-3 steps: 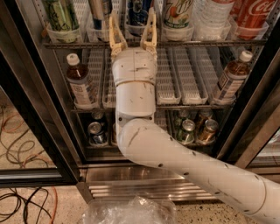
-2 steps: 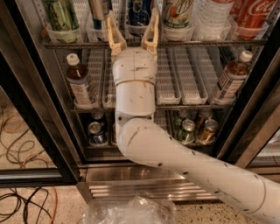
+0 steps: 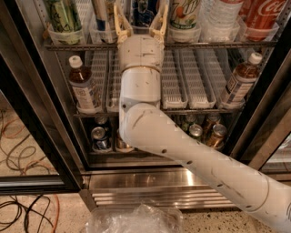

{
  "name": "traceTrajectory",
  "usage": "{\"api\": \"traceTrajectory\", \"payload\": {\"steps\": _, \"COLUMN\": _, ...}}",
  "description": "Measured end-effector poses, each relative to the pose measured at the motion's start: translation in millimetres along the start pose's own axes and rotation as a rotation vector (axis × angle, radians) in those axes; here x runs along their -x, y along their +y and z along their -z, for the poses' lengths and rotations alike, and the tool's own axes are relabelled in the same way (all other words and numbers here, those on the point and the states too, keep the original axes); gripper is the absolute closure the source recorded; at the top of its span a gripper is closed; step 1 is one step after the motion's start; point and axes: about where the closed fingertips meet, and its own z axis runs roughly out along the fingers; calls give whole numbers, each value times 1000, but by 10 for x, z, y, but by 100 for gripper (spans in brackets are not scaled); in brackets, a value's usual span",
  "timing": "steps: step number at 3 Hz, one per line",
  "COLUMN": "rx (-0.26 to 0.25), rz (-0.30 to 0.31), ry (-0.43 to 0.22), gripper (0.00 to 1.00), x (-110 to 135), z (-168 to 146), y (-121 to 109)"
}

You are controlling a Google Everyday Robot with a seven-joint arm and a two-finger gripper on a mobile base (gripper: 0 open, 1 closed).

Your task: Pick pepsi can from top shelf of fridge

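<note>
The pepsi can (image 3: 144,10), dark blue with white markings, stands on the top shelf (image 3: 77,46) of the fridge (image 3: 41,118); its top is cut off by the upper edge of the view. My gripper (image 3: 139,20) is open at that shelf's front. Its two yellowish fingers (image 3: 121,23) stand one on each side of the can's lower part. I cannot tell if they touch it. My white arm runs down to the lower right.
On the top shelf are a green can (image 3: 63,16), a slim can (image 3: 103,16), a 7UP can (image 3: 185,13), a clear bottle (image 3: 220,16) and a Coca-Cola bottle (image 3: 266,13). Tea bottles (image 3: 84,86) stand on the middle rack, cans (image 3: 99,139) at the bottom. Cables (image 3: 18,136) lie on the floor.
My gripper has moved up and farther into the fridge, so the fingers now flank the pepsi can. The cans and bottles have not moved.
</note>
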Motion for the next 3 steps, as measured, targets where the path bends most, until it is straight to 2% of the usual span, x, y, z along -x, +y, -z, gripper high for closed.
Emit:
{"api": "traceTrajectory", "payload": {"steps": 2, "rx": -29, "rz": -8, "ry": 11, "gripper": 32, "x": -33, "z": -137, "y": -95}}
{"api": "traceTrajectory", "payload": {"steps": 3, "rx": -26, "rz": -5, "ry": 23, "gripper": 32, "x": -101, "z": -244, "y": -107}}
